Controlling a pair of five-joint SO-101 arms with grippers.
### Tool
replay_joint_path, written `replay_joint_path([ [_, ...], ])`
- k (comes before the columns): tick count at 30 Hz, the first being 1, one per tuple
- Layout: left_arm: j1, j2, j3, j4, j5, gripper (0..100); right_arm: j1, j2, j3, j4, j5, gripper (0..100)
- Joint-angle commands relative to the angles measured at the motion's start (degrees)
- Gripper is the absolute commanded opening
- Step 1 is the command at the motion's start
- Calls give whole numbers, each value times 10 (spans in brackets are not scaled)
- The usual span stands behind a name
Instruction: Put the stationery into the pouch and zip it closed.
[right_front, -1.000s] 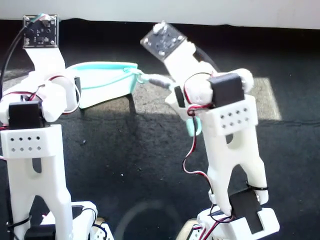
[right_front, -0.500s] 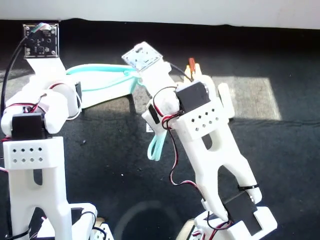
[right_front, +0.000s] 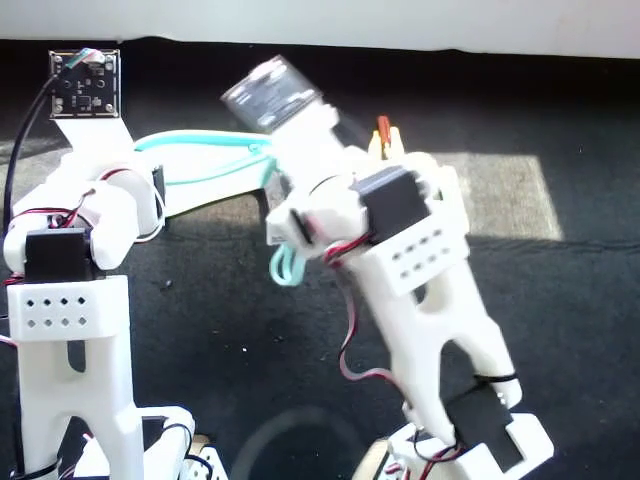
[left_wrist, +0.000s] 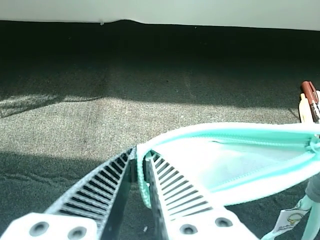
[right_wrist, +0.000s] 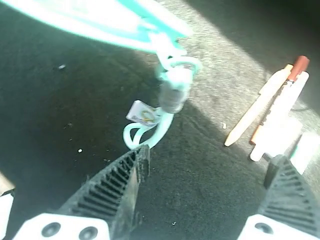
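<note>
The pouch (right_front: 200, 165) is held aloft, upper left-centre of high view, w/ the left gripper (left_wrist: 141, 167) clamped on its end seam. The right gripper (right_wrist: 210, 157) is spread wide, nothing held; stationery (right_front: 385, 135) is left on the table (right_front: 560, 330), upper centre. Risk: corner grip could be lost if the zip end is tugged; mouth looks narrow for loading. Vs 1 s ago: right arm (right_front: 400, 240) is swung left, stationery uncovered, strap (right_front: 287, 265) shifted left.
</note>
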Motion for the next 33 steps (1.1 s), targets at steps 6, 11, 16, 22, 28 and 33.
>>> replay_joint_path([
  [6,12,3,15,-1,0,8,161,73,60,-142,-4,43],
  [11,12,3,15,3,0,8,160,225,70,-217,-4,233],
  [16,12,3,15,-1,0,8,172,374,-29,-249,-4,197],
  [22,11,3,15,2,0,8,186,530,-227,-246,-4,177],
  [28,8,3,15,1,-1,8,189,655,-390,-204,-2,177],
  [33,8,3,15,2,-1,8,194,734,-468,-181,-1,176],
])
